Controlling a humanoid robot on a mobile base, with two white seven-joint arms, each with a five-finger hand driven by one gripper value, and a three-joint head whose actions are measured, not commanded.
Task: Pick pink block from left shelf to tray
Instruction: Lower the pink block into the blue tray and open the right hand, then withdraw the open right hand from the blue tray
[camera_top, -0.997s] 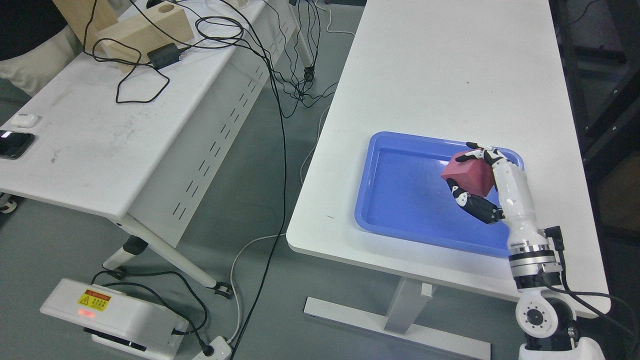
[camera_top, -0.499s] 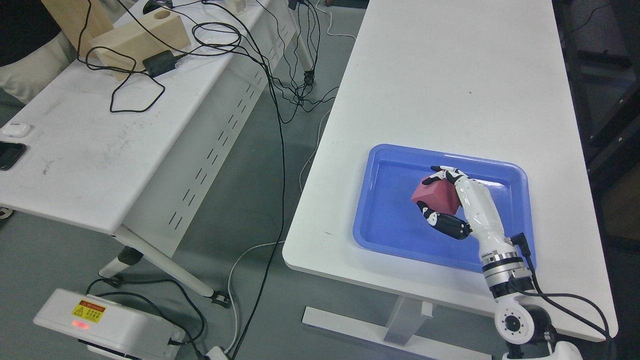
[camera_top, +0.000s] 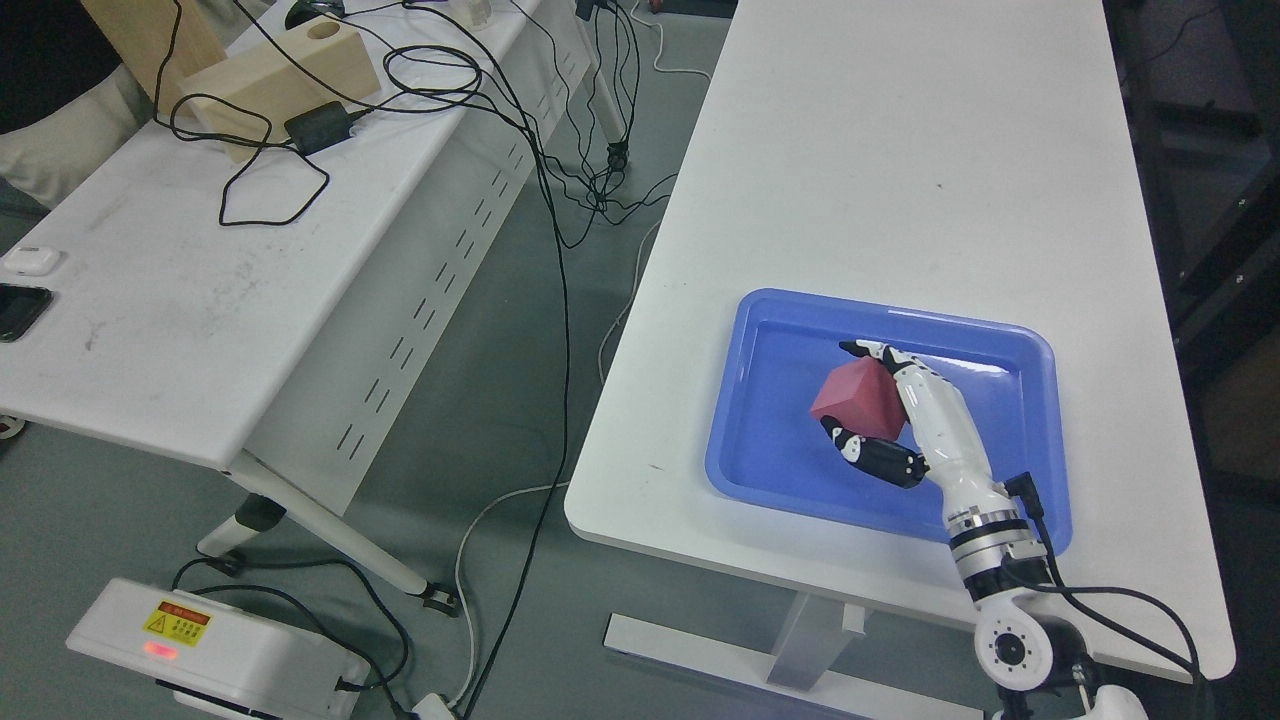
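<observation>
In the blue tray (camera_top: 1040, 440) on a white table (camera_top: 900, 180), right hand (camera_top: 905, 420) is letting go of pink block (camera_top: 858, 402).

A robotics lab or test room, by every sign: 2 plain white work tables (camera_top: 900, 160) on a grey floor, black cables (camera_top: 560, 200) trailing across the left table and down, a power adapter (camera_top: 320, 125), and a white electronics box (camera_top: 210, 640) with a warning sticker.

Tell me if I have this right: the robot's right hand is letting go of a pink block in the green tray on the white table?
Not quite: the tray is blue, not green, as the head view shows. The rest stands: the right hand is letting go of the pink block in that tray on the white table.
</observation>
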